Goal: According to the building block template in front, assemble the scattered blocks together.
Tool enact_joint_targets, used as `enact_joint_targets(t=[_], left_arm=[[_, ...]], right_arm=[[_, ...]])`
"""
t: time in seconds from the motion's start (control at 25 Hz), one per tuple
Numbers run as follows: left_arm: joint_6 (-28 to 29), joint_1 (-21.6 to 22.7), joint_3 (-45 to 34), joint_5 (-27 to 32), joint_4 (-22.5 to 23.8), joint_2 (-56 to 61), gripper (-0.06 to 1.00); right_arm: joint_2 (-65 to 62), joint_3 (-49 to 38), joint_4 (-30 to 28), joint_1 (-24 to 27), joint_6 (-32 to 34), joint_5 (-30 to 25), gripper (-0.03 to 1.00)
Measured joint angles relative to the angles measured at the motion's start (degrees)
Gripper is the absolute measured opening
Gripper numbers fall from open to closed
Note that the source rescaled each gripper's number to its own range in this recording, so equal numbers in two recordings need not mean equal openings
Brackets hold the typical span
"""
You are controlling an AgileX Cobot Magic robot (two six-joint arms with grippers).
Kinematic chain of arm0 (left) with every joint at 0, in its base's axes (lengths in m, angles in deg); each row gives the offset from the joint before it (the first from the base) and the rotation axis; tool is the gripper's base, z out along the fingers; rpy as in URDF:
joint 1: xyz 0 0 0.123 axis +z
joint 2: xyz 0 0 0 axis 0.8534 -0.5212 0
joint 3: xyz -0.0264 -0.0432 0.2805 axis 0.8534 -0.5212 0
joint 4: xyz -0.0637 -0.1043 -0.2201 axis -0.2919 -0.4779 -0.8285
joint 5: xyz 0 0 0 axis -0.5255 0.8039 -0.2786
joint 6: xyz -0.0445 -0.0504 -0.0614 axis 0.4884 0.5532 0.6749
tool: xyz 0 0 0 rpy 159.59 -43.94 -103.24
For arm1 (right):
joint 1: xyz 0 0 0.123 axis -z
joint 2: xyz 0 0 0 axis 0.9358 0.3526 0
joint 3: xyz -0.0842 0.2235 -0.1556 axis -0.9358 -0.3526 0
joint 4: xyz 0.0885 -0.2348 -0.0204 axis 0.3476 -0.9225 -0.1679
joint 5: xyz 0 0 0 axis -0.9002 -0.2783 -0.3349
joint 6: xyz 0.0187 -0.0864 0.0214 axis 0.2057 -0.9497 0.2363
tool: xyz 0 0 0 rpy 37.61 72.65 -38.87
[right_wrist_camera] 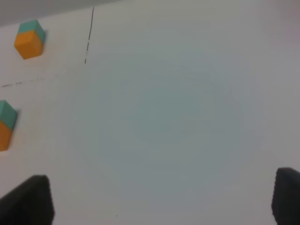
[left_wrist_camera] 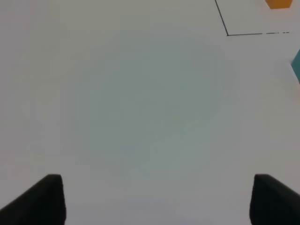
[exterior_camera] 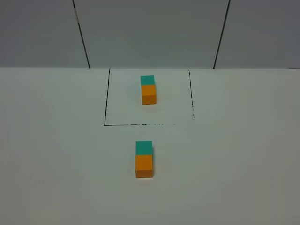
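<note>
The building block template [exterior_camera: 148,89] is a teal cube touching an orange cube, inside a thin black square [exterior_camera: 107,98] drawn at the back of the table. The scattered blocks lie in front of that square: a teal block [exterior_camera: 144,147] touches an orange block [exterior_camera: 144,166] in the same row order. Neither arm shows in the exterior high view. My left gripper [left_wrist_camera: 157,201] is open over bare table, and the teal block [left_wrist_camera: 296,65] is only a sliver at the frame's edge. My right gripper [right_wrist_camera: 161,199] is open and empty, with the template [right_wrist_camera: 29,40] and the teal block [right_wrist_camera: 7,112] far off to one side.
The white table [exterior_camera: 56,164] spreads wide on both sides of the blocks. Grey wall panels [exterior_camera: 150,33] with dark seams rise behind its far edge. Parts of the square's front line are broken or faint [exterior_camera: 150,124].
</note>
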Motion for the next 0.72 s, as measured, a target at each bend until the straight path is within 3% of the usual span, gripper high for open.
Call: enact_joint_targets(t=[0.72], left_arm=[[0.0,0.0,0.0,0.0,0.0,0.0,0.69]], right_arm=[[0.0,0.0,0.0,0.0,0.0,0.0,0.82]])
